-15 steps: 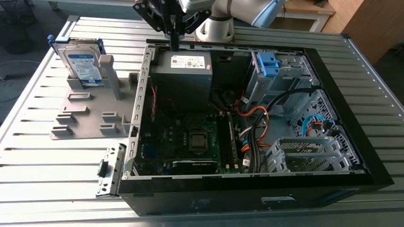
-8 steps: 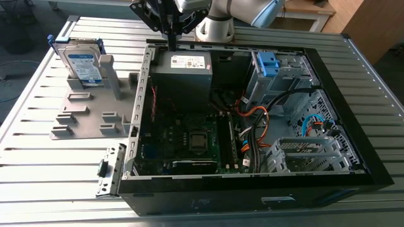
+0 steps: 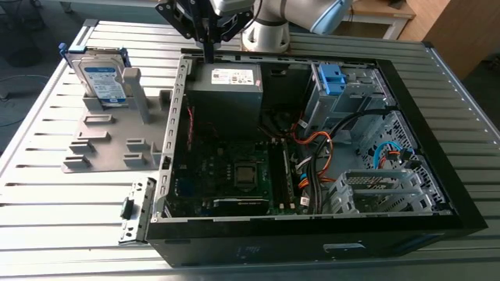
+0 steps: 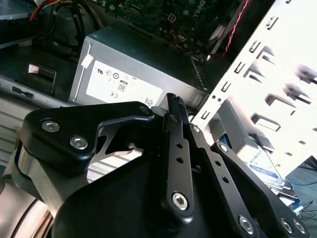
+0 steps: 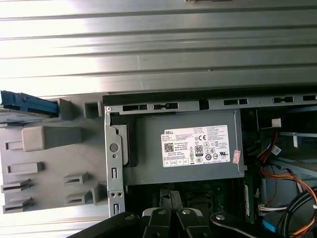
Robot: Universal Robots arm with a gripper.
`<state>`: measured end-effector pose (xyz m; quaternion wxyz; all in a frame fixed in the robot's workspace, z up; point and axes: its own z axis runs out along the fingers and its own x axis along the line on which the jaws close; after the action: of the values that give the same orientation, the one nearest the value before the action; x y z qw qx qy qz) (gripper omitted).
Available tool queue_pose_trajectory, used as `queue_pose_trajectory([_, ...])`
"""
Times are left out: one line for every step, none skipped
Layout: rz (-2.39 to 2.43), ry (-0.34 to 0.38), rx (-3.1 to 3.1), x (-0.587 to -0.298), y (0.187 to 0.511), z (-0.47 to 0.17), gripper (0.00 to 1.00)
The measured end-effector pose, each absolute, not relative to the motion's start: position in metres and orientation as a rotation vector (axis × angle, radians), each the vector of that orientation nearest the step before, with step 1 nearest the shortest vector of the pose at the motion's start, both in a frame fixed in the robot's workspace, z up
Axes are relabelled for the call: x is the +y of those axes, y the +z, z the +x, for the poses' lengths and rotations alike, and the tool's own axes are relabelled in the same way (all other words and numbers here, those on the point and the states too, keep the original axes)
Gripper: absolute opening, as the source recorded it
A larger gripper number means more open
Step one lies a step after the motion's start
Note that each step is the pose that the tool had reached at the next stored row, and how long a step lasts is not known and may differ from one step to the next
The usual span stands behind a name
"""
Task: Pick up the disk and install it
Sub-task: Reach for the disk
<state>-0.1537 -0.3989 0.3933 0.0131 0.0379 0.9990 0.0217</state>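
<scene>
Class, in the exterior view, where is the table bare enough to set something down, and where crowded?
Bare: the slatted metal table between the grey plastic fixture plate and its near edge, and beyond the open black computer case at the exterior view's right. Crowded: orange and black cables inside the case.

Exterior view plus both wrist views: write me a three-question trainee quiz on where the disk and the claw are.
1. True or false: the claw holds the disk.
2. Which is the claw nearest to? A. the power supply B. the blue drive-cage latch C. the processor socket
3. Fill in: the disk stands upright in the grey ___, at the exterior view's left of the computer case.
Key: 1 false; 2 A; 3 holder.
</scene>
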Motion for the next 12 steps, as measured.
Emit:
queue_pose_trajectory([0.118,0.068,3.112,-0.3989,0.3933,-0.1542,0.11])
queue_pose_trajectory([0.118,0.068,3.112,-0.3989,0.3933,-0.1548,0.11])
queue_pose_trajectory([0.118,0.068,3.113,-0.3989,0.3933,-0.1553,0.11])
queue_pose_trajectory([0.118,0.068,3.113,-0.3989,0.3933,-0.1558,0.11])
queue_pose_trajectory([0.118,0.068,3.113,-0.3989,0.3933,-0.1563,0.11])
queue_pose_trajectory([0.118,0.068,3.112,-0.3989,0.3933,-0.1567,0.11])
queue_pose_trajectory([0.118,0.068,3.112,-0.3989,0.3933,-0.1572,0.11])
queue_pose_trajectory([0.118,0.068,3.113,-0.3989,0.3933,-0.1577,0.11])
queue_pose_trajectory([0.118,0.068,3.113,-0.3989,0.3933,-0.1582,0.11])
queue_pose_trajectory([0.118,0.068,3.112,-0.3989,0.3933,-0.1587,0.11])
queue_pose_trajectory([0.118,0.068,3.112,-0.3989,0.3933,-0.1591,0.11])
queue_pose_trajectory([0.118,0.068,3.112,-0.3989,0.3932,-0.1595,0.11])
